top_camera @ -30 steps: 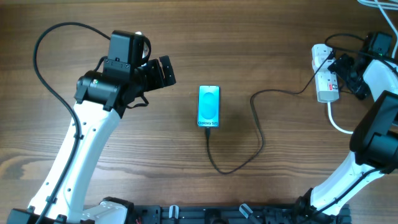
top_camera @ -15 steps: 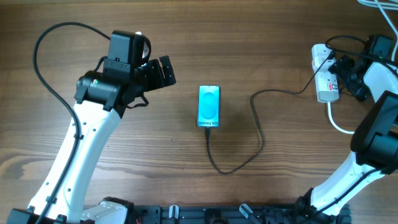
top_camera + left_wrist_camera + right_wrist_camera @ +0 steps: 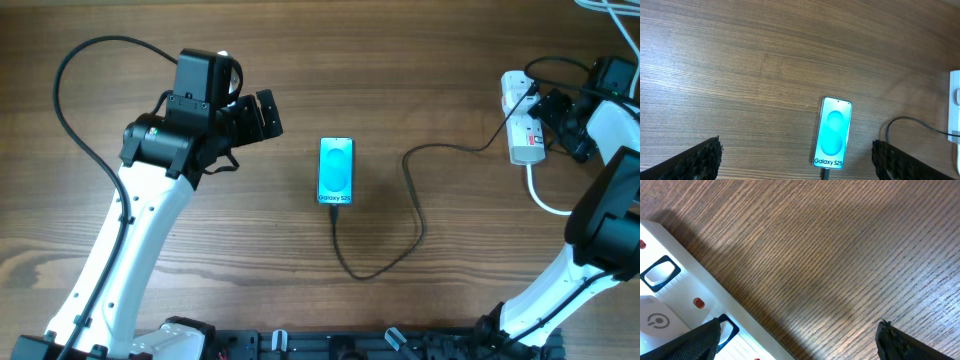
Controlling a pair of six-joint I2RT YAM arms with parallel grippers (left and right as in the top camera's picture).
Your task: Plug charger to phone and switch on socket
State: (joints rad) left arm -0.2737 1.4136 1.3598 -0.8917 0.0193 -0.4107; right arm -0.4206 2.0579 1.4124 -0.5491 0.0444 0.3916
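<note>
Overhead: charger (image 3: pixel 421 225) in phone (image 3: pixel 336 171), other end at socket (image 3: pixel 524 142); left hand (image 3: pixel 796 157), right hand (image 3: pixel 799 336) apart.

Left arm (image 3: pixel 140 240) and right arm (image 3: pixel 550 285) are a matched pair: glossy white links, chunky black joint housings. A thin black cable (image 3: pixel 57 85) loops off the left one. The left claw (image 3: pixel 262 115) is all black, pads (image 3: pixel 700 157) covered in a bumpy grid texture.
</note>
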